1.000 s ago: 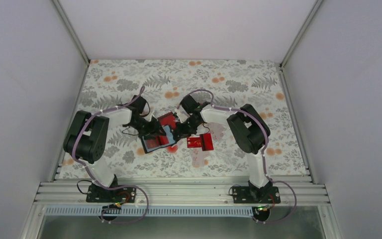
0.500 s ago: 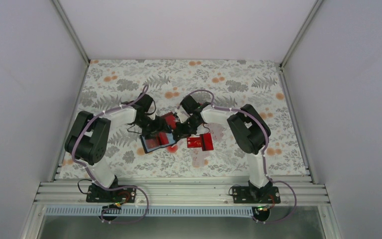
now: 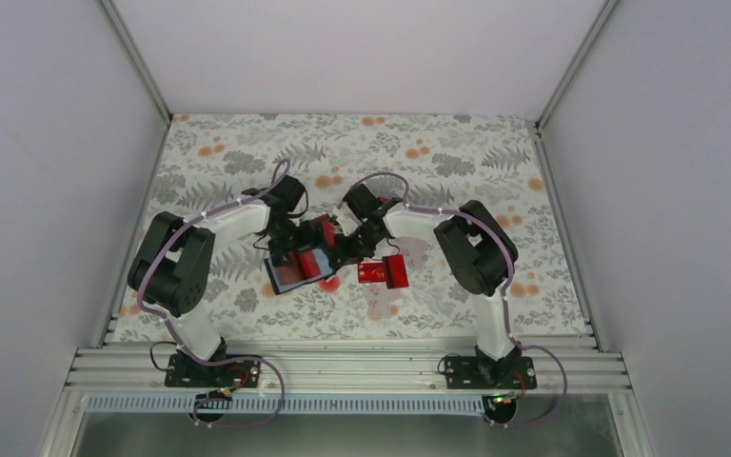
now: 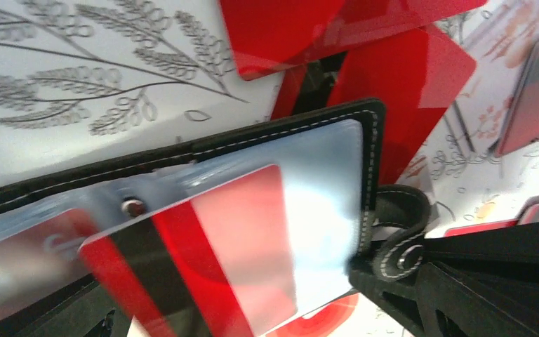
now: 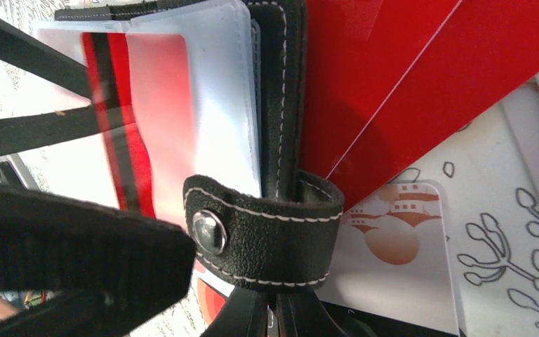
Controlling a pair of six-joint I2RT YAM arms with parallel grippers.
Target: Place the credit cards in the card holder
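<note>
Left gripper [image 3: 295, 251] has drawn back, fingers released, over the holder [image 3: 284, 278] at the middle of the mat [image 3: 247, 157]. A striped card [image 4: 210, 260] sits half in its clear sleeve [image 4: 323, 175]. Right gripper [image 3: 346, 249] clamps the holder's strap [image 5: 263, 235]. Both arms fold inward. Loose cards [image 3: 384, 271] lie just right, with open mat all round.

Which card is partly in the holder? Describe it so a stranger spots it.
Find the middle of the flowered table, where the open black card holder lies. The card is partly tucked under its clear sleeve, black-striped end sticking out; another red card is in the other sleeve, and the rest lie loose outside.
</note>
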